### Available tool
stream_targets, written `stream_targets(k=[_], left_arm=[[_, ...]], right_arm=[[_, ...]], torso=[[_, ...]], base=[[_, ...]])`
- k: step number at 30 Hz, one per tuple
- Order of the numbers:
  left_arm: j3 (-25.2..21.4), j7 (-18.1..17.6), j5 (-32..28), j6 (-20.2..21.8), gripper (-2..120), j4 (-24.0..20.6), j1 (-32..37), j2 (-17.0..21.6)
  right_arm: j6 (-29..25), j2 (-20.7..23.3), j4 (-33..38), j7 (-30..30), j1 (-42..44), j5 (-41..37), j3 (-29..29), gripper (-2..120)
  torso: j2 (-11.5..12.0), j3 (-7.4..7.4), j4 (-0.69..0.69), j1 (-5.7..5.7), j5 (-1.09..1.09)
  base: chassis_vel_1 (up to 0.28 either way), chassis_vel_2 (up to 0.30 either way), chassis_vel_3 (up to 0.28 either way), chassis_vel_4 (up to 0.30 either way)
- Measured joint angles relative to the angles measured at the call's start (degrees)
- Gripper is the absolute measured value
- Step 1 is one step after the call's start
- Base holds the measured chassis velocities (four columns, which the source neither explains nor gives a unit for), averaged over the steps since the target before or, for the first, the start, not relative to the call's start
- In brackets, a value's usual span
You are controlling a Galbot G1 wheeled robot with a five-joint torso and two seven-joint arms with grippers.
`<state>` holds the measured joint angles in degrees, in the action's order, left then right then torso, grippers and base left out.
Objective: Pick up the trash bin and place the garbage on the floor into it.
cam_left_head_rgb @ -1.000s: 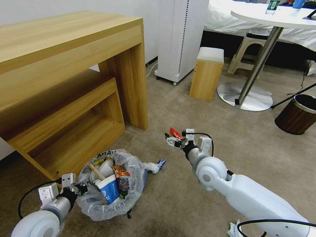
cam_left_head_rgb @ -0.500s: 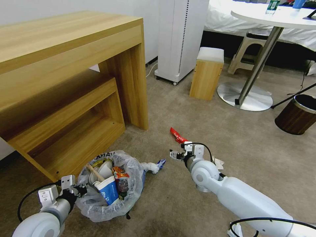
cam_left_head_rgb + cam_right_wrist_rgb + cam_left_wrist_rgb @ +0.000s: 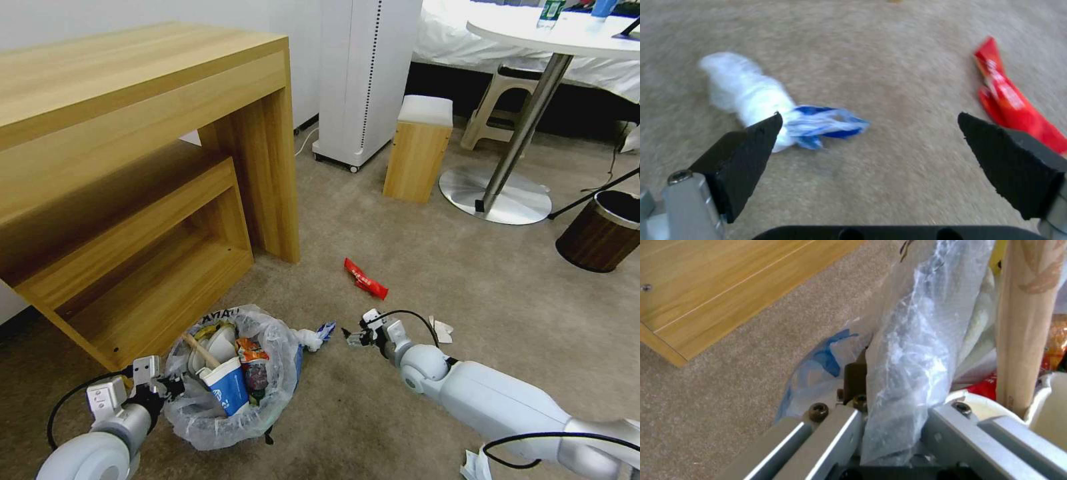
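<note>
The trash bin point(image 3: 230, 393), lined with a crinkled clear bag, stands on the beige floor point(image 3: 373, 413) in front of the desk. It holds a blue-white paper cup point(image 3: 227, 385), a wooden stick point(image 3: 1025, 323) and wrappers. My left gripper point(image 3: 170, 388) is shut on the bin's left rim, with the bag point(image 3: 907, 350) pinched between its fingers point(image 3: 835, 430). My right gripper point(image 3: 350, 337) hovers open just above the floor, right of a crumpled white-and-blue piece of garbage point(image 3: 313, 337) point(image 3: 751, 96). A red wrapper point(image 3: 365, 279) point(image 3: 1009, 103) lies beyond it. A paper scrap point(image 3: 440, 329) lies beside the right wrist.
A wooden desk point(image 3: 153, 133) with a low shelf stands at the left, close behind the bin. Farther back are a white tower unit point(image 3: 363, 73), a wooden stool point(image 3: 419, 148), a round table's metal base point(image 3: 497, 193) and a brown bin point(image 3: 600, 230) at the right.
My right gripper has drawn back from the red wrapper, lower and nearer, toward the white-and-blue piece. The red wrapper now lies fully in view. The left gripper and bin shifted slightly.
</note>
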<state>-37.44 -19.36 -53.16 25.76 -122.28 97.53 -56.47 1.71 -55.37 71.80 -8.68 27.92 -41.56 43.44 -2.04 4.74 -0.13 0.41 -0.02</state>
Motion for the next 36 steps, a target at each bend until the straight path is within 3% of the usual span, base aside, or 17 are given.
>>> stream_targets(k=[9,19,36], left_arm=[[-0.2,0.2,0.5,-0.2,0,-0.7,0.6,-1.2],[-0.7,0.6,1.0,-0.8,0,-1.4,0.9,-2.0],[-0.8,0.9,0.8,-1.7,0,-1.4,1.1,-2.1]], right_arm=[[-2.2,-4.5,-8.8,3.4,-5.8,5.6,7.5,99],[-5.1,-16.1,-20.4,6.4,-10.8,9.6,13.8,96],[-5.1,-21.2,-29.5,6.6,-7.0,10.4,14.4,91]], torso=[[0.0,0.00,-0.01,0.00,-0.02],[0.0,0.00,0.01,0.00,-0.01],[0.0,0.00,-0.02,0.00,-0.02]], base=[[0.000,0.000,0.000,0.000],[0.000,0.000,0.000,0.000],[0.000,0.000,0.000,0.000]])
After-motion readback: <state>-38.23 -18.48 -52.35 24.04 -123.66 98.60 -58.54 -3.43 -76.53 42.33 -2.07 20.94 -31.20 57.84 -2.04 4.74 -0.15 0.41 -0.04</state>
